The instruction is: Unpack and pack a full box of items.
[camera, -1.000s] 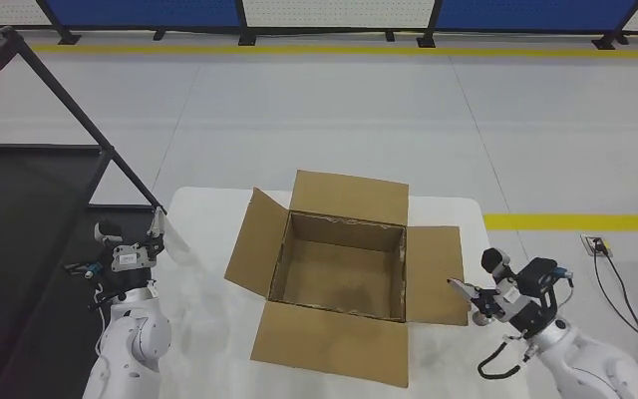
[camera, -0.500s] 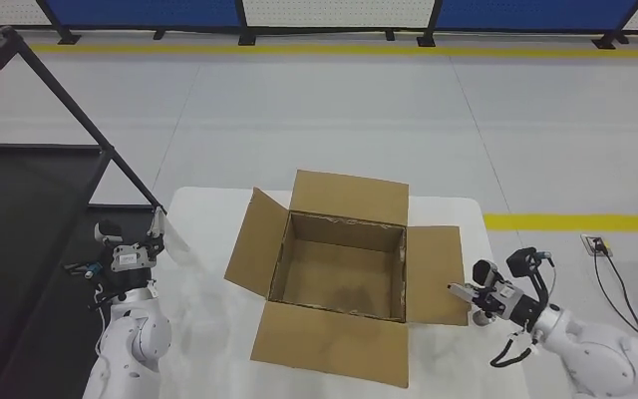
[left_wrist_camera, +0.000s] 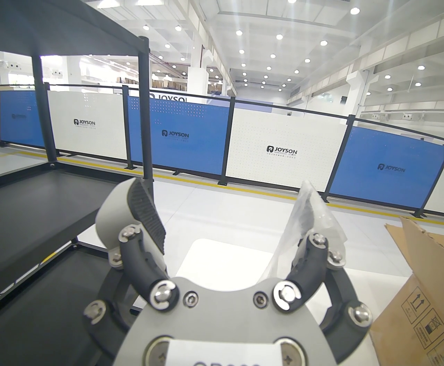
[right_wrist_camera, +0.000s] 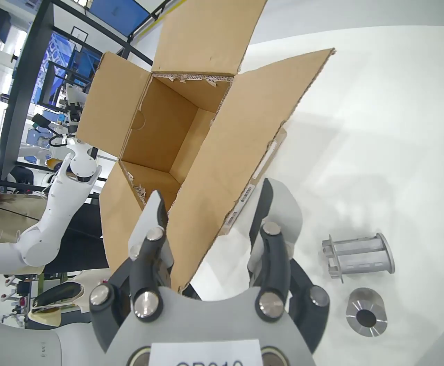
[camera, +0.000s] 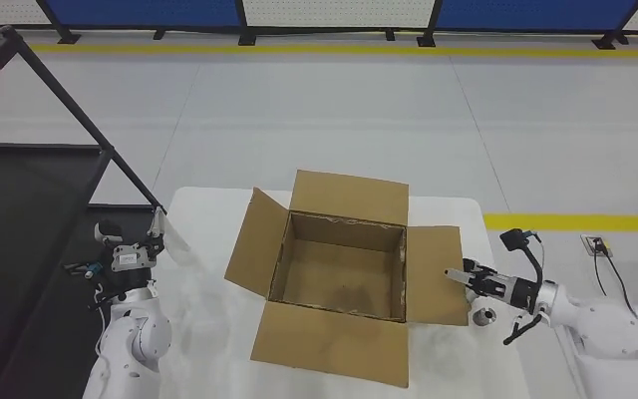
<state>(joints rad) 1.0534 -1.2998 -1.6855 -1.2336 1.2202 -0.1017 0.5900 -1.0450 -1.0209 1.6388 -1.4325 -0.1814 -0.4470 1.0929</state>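
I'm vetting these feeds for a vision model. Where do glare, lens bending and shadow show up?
Left wrist view: the ceiling lights flare into pale streaks, and the top rail of the fence bows, a wide-lens bend. Right wrist view: the flaps of the cardboard box splay outward likewise. Top view: light is even, lines stay straight, only the box's inside is shaded.

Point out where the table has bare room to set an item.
Bare table runs between the box's left flap and the left gripper. The box floor is bare. Crowded: the right side, where the right gripper is closing at the right flap beside a metal spool and a metal ring.
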